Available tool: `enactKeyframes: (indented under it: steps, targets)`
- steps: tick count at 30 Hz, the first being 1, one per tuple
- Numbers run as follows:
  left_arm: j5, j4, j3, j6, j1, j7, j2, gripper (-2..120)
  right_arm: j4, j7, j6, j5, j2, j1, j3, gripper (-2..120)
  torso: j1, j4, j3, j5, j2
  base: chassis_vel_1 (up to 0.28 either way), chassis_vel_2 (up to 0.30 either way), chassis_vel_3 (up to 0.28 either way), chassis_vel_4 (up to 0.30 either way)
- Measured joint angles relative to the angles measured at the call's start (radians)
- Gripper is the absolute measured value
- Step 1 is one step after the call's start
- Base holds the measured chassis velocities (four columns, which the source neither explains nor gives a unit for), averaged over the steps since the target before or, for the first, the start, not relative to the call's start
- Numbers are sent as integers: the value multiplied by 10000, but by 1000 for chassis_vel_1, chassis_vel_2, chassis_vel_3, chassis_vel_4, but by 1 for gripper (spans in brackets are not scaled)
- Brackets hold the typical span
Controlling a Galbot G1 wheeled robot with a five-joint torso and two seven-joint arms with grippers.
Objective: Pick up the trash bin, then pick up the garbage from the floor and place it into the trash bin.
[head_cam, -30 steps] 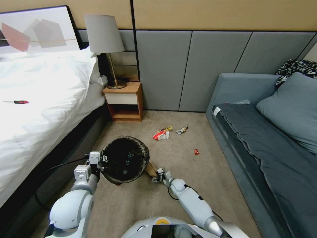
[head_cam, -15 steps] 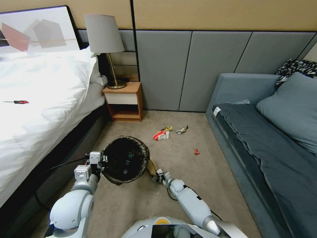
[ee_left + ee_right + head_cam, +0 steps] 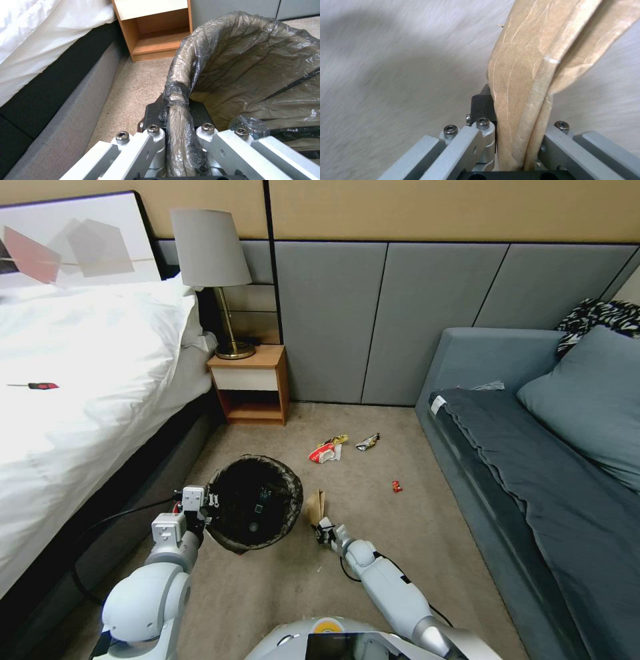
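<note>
Tan paper bag (image 3: pixel 315 507) pinched upright in right gripper (image 3: pixel 323 527), jaws clamped on its folded end, just beside trash bin (image 3: pixel 253 503), not yet over the opening. Bin held off to robot's left by left gripper (image 3: pixel 198 507), closed on the lined rim; snack packet (image 3: pixel 325 451), silvery wrapper (image 3: pixel 367 441), red scrap (image 3: pixel 397 487) lying on carpet (image 3: pixel 373 513) farther out. Risks: thin edge grip letting bag slip or swing wide of the bin; liner (image 3: pixel 266 75) slick under left jaws, so possible rim slip or tilt.

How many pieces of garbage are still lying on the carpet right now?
3: a red-and-white snack packet beyond the trash bin, a silvery wrapper beside it, and a tiny red scrap nearer the sofa. The bin may hide more.
</note>
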Motion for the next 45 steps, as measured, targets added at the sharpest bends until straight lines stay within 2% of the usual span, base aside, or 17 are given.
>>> enactKeyframes:
  steps: [4,9,12,13,17,18,27,29,32,36,40,41,44,45]
  targets:
    - [-11,32,9,1,-26,19,57,5,1680,17,-155,80,-655,-688,783,0,0,1,0,1,0,0,0,0,0]
    - [-24,79,51,1,-75,38,89,5,2692,51,-281,234,-1128,-1233,1384,0,-1,1,0,1,0,0,0,0,0]
    - [-29,165,100,2,-122,46,99,5,3693,230,-377,499,-1669,-1862,1905,0,-1,1,0,3,0,0,0,0,0]
    - [-29,165,100,2,-122,46,99,5,3693,230,-377,499,-1669,-1862,1905,0,-1,1,0,3,0,0,0,0,0]
    - [-33,279,155,1,-160,61,118,5,5121,418,-596,866,-2584,-2590,2311,0,-1,-1,0,0,0,0,0,0,0]
    - [-33,279,155,1,-160,61,118,5,5121,418,-596,866,-2584,-2590,2311,0,-1,-1,0,0,0,0,0,0,0]
    - [-58,456,343,-1,-220,99,253,5,7943,873,-1356,2218,-3633,-2771,2667,0,-1,2,0,-1,0,0,0,0,0]
    - [-59,466,383,0,-216,119,276,5,8223,911,-1435,2398,-3733,-2726,2624,0,-1,2,0,-2,0,0,0,0,0]
    - [-49,528,594,1,-222,166,362,5,9385,959,-1945,3379,-4174,-2371,2229,0,-1,2,0,-3,0,0,0,0,0]
    - [-28,554,721,23,-229,175,379,5,10068,962,-2398,4036,-4423,-2051,1878,0,-1,4,0,-4,0,0,0,0,0]
    - [30,590,926,58,-219,180,386,5,10858,1180,-3038,4938,-4748,-1116,662,0,-1,0,0,-3,0,0,0,0,0]
    - [30,590,926,58,-219,180,386,5,10858,1180,-3038,4938,-4748,-1116,662,0,-1,0,0,-3,0,0,0,0,0]
    - [81,628,1028,74,-233,180,373,5,11062,1729,-3372,5490,-4689,-200,-677,0,-1,4,0,-3,0,0,0,0,0]
    - [81,628,1028,74,-233,180,373,5,11062,1729,-3372,5490,-4689,-200,-677,0,-1,4,0,-3,0,0,0,0,0]
